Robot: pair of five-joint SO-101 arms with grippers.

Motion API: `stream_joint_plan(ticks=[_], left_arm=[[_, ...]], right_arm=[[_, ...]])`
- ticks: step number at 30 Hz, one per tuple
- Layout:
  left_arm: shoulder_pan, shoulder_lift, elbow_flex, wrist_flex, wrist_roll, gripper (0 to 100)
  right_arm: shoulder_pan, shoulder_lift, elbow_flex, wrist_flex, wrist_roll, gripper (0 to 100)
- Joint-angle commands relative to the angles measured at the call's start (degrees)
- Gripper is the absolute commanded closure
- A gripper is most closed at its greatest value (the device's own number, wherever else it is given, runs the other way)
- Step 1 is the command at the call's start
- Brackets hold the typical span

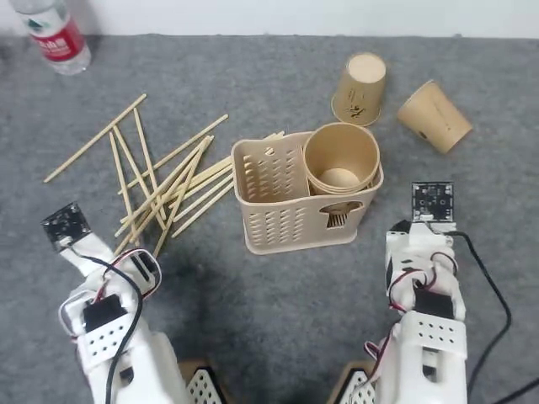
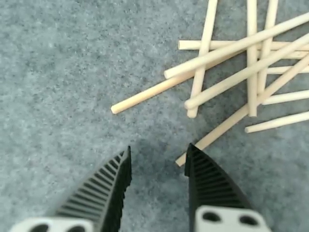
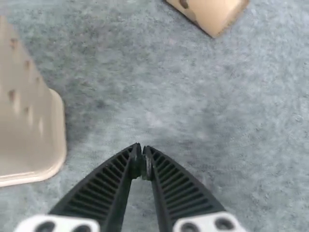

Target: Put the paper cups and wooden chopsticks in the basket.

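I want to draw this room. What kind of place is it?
Probably a robot practice table, not a kitchen: two robot arms stand at a grey carpet mat, with wooden chopsticks, paper cups and a basket laid out for sorting.

clear carpet point(image 1: 278, 295) before basket point(image 1: 286, 225), chopsticks point(image 1: 171, 180) strewn beside

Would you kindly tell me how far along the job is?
Done: stacked paper cups sit in one basket compartment. In hand: nothing; the left gripper is open beside the chopsticks, the right gripper shut and empty. Left: two cups lying on the carpet and the scattered chopsticks.
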Motion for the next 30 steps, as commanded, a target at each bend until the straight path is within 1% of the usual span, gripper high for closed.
stream_joint_plan(ticks=[1,3,5,8,9,11,13,15,18,19,20,21,23,24,27,30], left_arm=[[-0.18,-0.62,-0.66,-1.32,0.00,83],[-0.79,-0.70,-2.42,-2.99,-0.09,83],[-3.16,-0.70,-5.93,-3.60,0.00,83],[-4.48,-0.53,-13.05,0.00,0.00,83],[-3.87,-0.26,-15.16,2.64,0.00,83],[-0.09,-0.53,-19.30,8.44,-0.44,83],[2.55,-0.62,-23.60,12.48,-1.41,83],[4.04,-0.62,-26.51,14.86,-1.41,83],[5.89,-0.62,-26.86,14.59,-1.76,83],[7.47,-0.53,-26.68,13.36,-2.55,83],[9.14,-0.35,-26.59,12.40,-5.36,83],[10.73,-0.09,-26.77,12.13,-10.11,83],[13.89,0.09,-27.03,14.15,-17.67,83],[15.47,0.70,-27.82,16.09,-19.78,83],[17.41,6.68,-34.24,23.30,-20.57,83],[18.81,19.08,-44.09,30.42,-21.98,83]], right_arm=[[-0.31,-0.92,-0.44,-1.01,0.70,98.3],[-0.31,-0.92,-0.44,-1.01,0.70,98.3],[-0.22,-0.92,-0.35,-1.01,0.70,98.3],[-0.22,-0.92,-0.35,-1.01,0.70,98.3],[-0.22,-0.92,-0.35,-1.01,0.70,98.3],[-0.22,-0.92,-0.35,-1.01,0.70,98.3],[-0.22,-0.92,-0.44,-1.01,0.70,98.3],[-0.22,-0.92,-0.44,-1.01,0.70,98.3],[-0.22,-0.92,-0.44,-1.01,0.70,98.3],[-0.22,-0.92,-0.44,-1.01,0.70,98.3],[-0.22,-0.92,-0.35,-1.01,0.70,98.3],[-0.22,-0.92,-0.35,-1.01,0.70,98.3],[-0.22,-0.92,-0.35,-1.01,0.70,98.3],[-0.22,-0.92,-0.35,-1.01,0.70,98.3],[-0.22,-0.92,-0.35,-1.01,0.70,98.3],[-0.22,-0.92,-0.35,-1.01,0.70,98.3]])
